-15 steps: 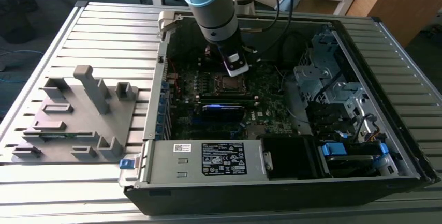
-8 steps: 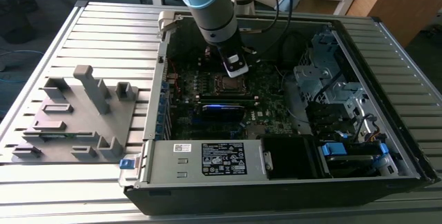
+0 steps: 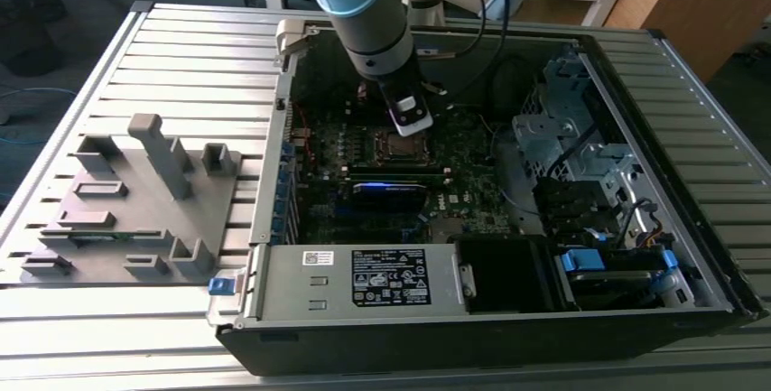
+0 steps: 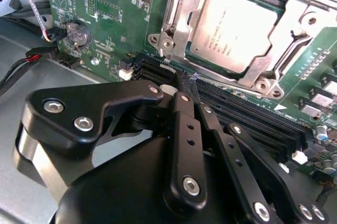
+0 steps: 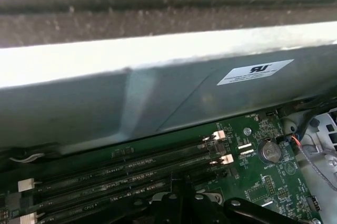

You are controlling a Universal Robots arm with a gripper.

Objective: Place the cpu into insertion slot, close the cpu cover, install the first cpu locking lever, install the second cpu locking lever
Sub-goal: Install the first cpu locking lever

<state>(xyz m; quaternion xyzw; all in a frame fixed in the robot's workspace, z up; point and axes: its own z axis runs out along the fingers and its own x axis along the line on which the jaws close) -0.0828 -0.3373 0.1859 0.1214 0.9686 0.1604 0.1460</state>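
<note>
One arm [image 3: 367, 12]: it reaches down into the open computer case [image 3: 710, 256], which lies on the slatted metal counter [image 3: 181, 57], on the half toward the exterior view's right edge.
Gripper [image 4: 185, 79]: the fingers are drawn together with barely a gap. Nothing is pinched between them. The gripper hangs low over the green motherboard [image 4: 116, 2], its tip above the long black memory slots [image 4: 253, 113] and just beside a corner of the cpu cover [image 4: 184, 23].
Cpu [image 4: 237, 26]: it sits flat in the insertion slot [image 3: 400, 147], its dull silver top facing up.
Insertion slot: near the middle of the motherboard, directly below the gripper in the exterior view.
Cpu cover: it lies flat around the chip, whose metal top shows through the cut-out.
Coin battery [image 4: 78, 33]: on the board, well apart from the cpu.
Grey fixture [image 3: 133, 210]: on the counter near the edge at the exterior view's left, apart from the case.
Power supply [image 3: 361, 278]: along the case's near wall in the exterior view.
</note>
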